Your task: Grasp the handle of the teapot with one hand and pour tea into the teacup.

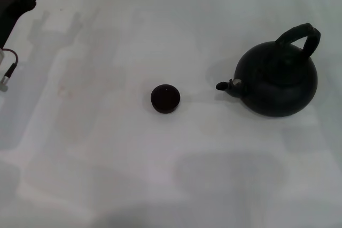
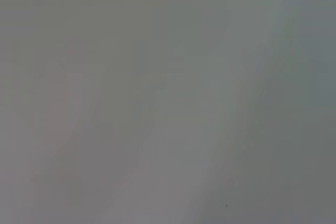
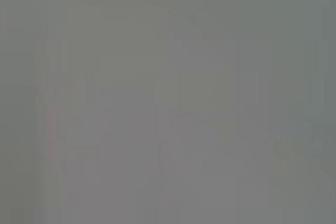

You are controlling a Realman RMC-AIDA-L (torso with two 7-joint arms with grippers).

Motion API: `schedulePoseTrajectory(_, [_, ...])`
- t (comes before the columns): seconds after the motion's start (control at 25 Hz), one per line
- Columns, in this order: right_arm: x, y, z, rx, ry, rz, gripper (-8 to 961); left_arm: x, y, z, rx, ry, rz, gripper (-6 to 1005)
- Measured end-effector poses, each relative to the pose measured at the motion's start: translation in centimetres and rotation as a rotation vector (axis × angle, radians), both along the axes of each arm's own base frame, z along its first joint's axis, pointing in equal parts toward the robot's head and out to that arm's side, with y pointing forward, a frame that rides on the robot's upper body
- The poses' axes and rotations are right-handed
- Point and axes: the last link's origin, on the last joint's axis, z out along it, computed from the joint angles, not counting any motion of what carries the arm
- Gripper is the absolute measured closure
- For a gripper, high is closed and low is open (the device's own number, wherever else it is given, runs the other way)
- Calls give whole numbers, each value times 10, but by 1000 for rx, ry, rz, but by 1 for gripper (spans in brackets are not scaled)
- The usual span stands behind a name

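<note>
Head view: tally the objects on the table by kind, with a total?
Teapot, black, with arched handle: 1
Teacup, small and dark: 1
Total: 2 objects on the white table. The left arm shows only at the far left corner; the right arm is not in view.

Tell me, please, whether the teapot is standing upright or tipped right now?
Upright: the teapot rests on the table, handle on top, spout level.
</note>
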Motion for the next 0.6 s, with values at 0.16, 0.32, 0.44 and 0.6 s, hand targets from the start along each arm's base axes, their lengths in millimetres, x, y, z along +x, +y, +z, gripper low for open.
schedulePoseTrajectory(0.16, [3,-1,-3,-19,10,-20,77,3,3,-1,-4,1,-5,137])
schedulePoseTrajectory(0.32, [4,-1,-4,-29,11,-20,77,3,4,-1,-5,3,-5,137])
schedulePoseTrajectory(0.44, [5,-1,-5,-31,13,-25,77,4,4,-1,-4,3,-6,137])
schedulePoseTrajectory(0.6, [5,0,-6,-42,12,-30,77,4,4,-2,-5,2,-4,137])
